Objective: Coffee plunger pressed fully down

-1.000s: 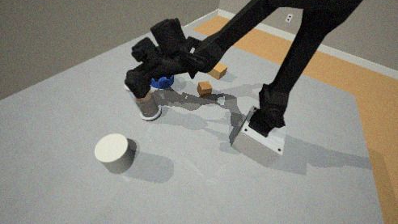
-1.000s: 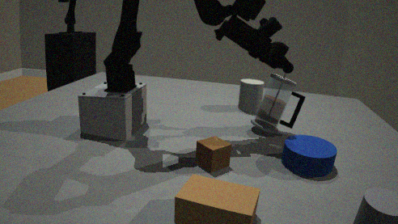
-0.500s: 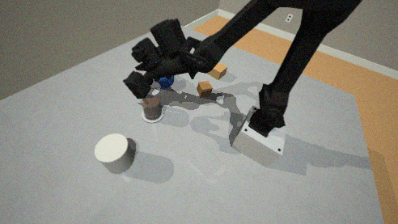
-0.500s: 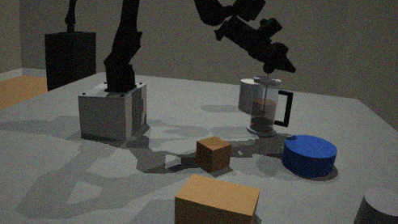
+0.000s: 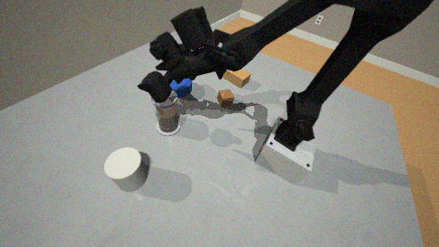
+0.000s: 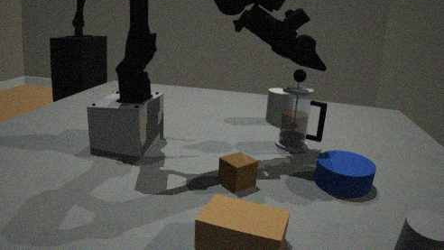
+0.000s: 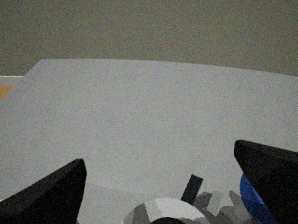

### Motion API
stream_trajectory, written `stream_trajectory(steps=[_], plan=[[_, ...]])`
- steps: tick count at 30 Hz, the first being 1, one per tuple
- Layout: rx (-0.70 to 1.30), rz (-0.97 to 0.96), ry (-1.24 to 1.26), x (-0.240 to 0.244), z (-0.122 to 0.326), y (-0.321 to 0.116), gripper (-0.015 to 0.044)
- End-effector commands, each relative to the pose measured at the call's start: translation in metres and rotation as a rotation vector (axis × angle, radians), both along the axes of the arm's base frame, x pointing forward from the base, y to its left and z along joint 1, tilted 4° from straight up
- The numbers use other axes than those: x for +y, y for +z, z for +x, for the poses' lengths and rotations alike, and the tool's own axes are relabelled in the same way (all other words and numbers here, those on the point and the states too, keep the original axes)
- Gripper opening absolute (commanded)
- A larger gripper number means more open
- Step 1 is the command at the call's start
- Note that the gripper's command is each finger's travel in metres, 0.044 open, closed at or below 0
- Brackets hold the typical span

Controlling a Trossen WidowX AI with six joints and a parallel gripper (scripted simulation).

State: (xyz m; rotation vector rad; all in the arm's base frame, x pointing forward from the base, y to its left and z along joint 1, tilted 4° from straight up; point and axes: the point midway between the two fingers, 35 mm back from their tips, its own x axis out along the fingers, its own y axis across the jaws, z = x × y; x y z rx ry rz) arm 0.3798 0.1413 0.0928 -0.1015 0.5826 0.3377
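- Jaws are standing spread wide and pinching nothing, hovering just above the plunger knob at upper right of the exterior frame.
- Lowest in that frame, an orange block is sitting near the bottom edge.
- Farther back, the coffee press is standing upright on the surface, right of centre, beside a blue disc.

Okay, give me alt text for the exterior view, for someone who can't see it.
An open black gripper hovers just above the ball-shaped plunger knob of an upright glass coffee press, not touching it. A blue disc and two orange-brown blocks lie in front.
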Motion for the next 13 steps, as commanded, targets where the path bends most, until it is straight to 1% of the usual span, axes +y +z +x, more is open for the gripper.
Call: stream_trajectory(steps=[1,4,13], plan=[[-0.015,-0.001,0.004,-0.003,-0.015,0.035,0.0440],[-0.014,-0.009,0.013,-0.008,-0.032,0.055,0.0440],[-0.014,-0.009,0.014,-0.008,-0.033,0.054,0.0440]])
